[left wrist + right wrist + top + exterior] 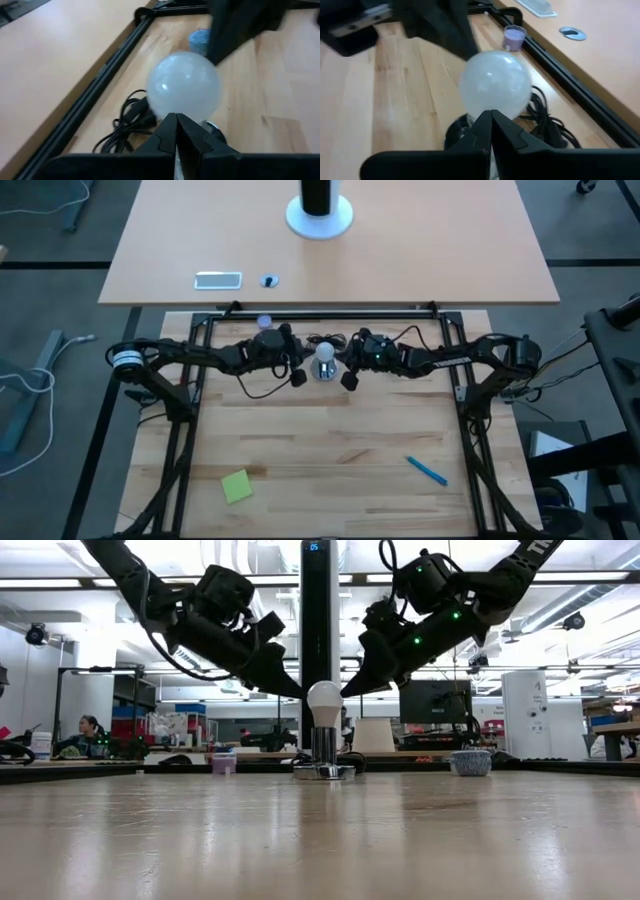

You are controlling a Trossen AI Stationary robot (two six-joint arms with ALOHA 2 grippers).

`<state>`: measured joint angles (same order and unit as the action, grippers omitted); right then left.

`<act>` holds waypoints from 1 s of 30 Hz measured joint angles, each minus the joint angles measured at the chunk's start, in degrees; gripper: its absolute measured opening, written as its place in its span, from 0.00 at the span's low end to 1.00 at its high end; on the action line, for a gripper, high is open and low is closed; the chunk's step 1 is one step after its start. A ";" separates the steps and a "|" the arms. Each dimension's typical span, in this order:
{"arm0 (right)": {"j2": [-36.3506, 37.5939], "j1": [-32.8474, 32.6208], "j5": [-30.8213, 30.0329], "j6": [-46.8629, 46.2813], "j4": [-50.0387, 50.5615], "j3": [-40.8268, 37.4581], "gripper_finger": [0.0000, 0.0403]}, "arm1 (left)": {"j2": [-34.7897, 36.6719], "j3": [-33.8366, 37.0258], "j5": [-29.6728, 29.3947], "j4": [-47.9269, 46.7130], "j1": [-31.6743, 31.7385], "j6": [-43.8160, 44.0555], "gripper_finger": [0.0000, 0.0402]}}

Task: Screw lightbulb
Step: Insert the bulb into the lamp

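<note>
The bulb stands upright, round end up, seated in the socket at the far middle of the table, with the black cord coiled just behind it. The left gripper hangs just left of the bulb and the right gripper just right of it, both tips level with the bulb's top and not touching it in the low view. In each wrist view that arm's own fingers are pressed together with no gap, nothing between them; the bulb sits just beyond the tips.

Handling, as judgement: bulb looks light, thin frosted glass, rigid, smooth and slippery, breakable under a hard pinch. Round dome gives poor purchase; best hold is across the widest part of the globe with the fingers spread wide, squeezing gently, then twisting about the upright axis. The narrow neck is mostly hidden in the socket, so no room there. Socket is small with a light base and will likely spin or tip unless the other gripper steadies it low down. Cannot tell how far the bulb is threaded in.

A lilac cup sits near the far rail, left of the bulb; clear of the work.
</note>
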<state>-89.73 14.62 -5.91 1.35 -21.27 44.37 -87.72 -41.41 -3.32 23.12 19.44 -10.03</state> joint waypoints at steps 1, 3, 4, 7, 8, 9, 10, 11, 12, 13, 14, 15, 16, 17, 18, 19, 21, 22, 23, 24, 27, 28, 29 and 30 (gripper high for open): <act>0.01 -0.02 -0.03 -0.04 0.12 0.04 0.00 | 0.03 -0.02 -0.38 -0.30 0.00 0.12 0.00; 0.01 -0.03 -0.81 -0.03 0.84 0.05 0.00 | 0.26 -0.02 -0.36 -1.85 -0.04 0.61 0.00; 0.01 -0.02 -1.20 -0.03 1.44 0.05 0.00 | 0.35 -0.02 -0.36 -2.49 -0.04 0.91 0.00; 0.06 0.02 -2.46 -0.16 2.16 0.05 0.00 | 0.80 -0.02 -0.34 -4.64 -0.19 2.19 0.00; 0.10 0.02 -3.35 0.10 2.47 0.05 0.00 | 0.87 -0.02 -0.33 -5.08 -0.27 2.54 0.00; 0.10 0.02 -4.33 0.37 2.75 0.05 0.00 | 0.88 -0.02 0.00 -5.51 -0.26 2.87 0.00; 0.10 0.03 -5.16 0.61 2.90 0.05 0.00 | 0.92 -0.02 1.34 -5.99 -0.26 3.02 0.00; 0.10 0.17 -5.74 0.99 2.97 0.05 0.00 | 0.92 -0.02 3.27 -6.21 -0.24 3.06 0.00; 0.10 0.41 -5.79 1.39 2.95 0.05 0.00 | 0.92 -0.02 5.37 -5.92 -0.24 3.06 0.00; 0.10 0.71 -5.82 1.58 2.65 0.05 0.00 | 0.92 -0.02 6.59 -5.30 -0.26 3.05 0.00; 0.10 1.03 -5.82 1.74 2.49 0.05 0.00 | 0.90 -0.02 6.96 -4.48 -0.29 3.01 0.00; 0.10 1.24 -5.74 1.94 2.30 0.05 0.00 | 0.90 -0.02 7.20 -3.80 -0.31 2.95 0.00; 0.10 1.39 -5.59 2.02 2.02 0.05 0.00 | 0.90 -0.02 7.16 -3.24 -0.28 2.88 0.00; 0.10 1.51 -5.18 2.19 1.57 0.05 0.00 | 0.87 -0.02 7.06 -2.59 -0.22 2.74 0.00; 0.10 1.57 -4.35 2.22 0.90 0.05 0.00 | 0.87 -0.02 6.81 -2.03 -0.11 2.31 0.00; 0.11 1.55 -3.61 2.23 0.08 0.05 0.00 | 0.87 -0.02 6.10 -1.63 -0.09 1.93 0.00; 0.12 1.52 -2.70 2.21 -0.83 0.05 0.00 | 0.87 -0.02 5.12 -1.02 -0.10 1.62 0.00; 0.12 1.50 -2.57 2.19 -1.08 0.05 0.00 | 0.87 -0.02 4.83 -1.03 -0.05 1.60 0.00; 0.12 1.49 -2.52 2.18 -1.22 0.05 0.00 | 0.87 -0.02 4.78 -1.00 -0.04 1.57 0.00; 0.12 1.42 -2.12 2.02 -1.20 0.05 0.00 | 0.87 -0.02 4.75 -0.98 -0.04 1.58 0.00; 0.12 1.33 -0.92 0.81 -1.29 0.05 0.00 | 0.73 -0.02 4.13 -0.72 -0.04 1.57 0.00; 0.12 1.28 -0.40 0.51 -1.27 0.05 0.00 | 0.72 -0.02 3.40 -0.71 -0.04 1.56 0.00; 0.12 1.23 0.08 0.21 -1.29 0.05 0.00 | 0.72 -0.02 2.49 -0.72 -0.04 1.56 0.00; 0.13 1.07 0.31 -0.04 -1.31 0.05 0.00 | 0.72 -0.02 1.59 -0.70 -0.04 1.58 0.00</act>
<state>-89.60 15.69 -5.60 1.31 -22.59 44.42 -87.00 -41.43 -1.73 22.41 19.40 -8.45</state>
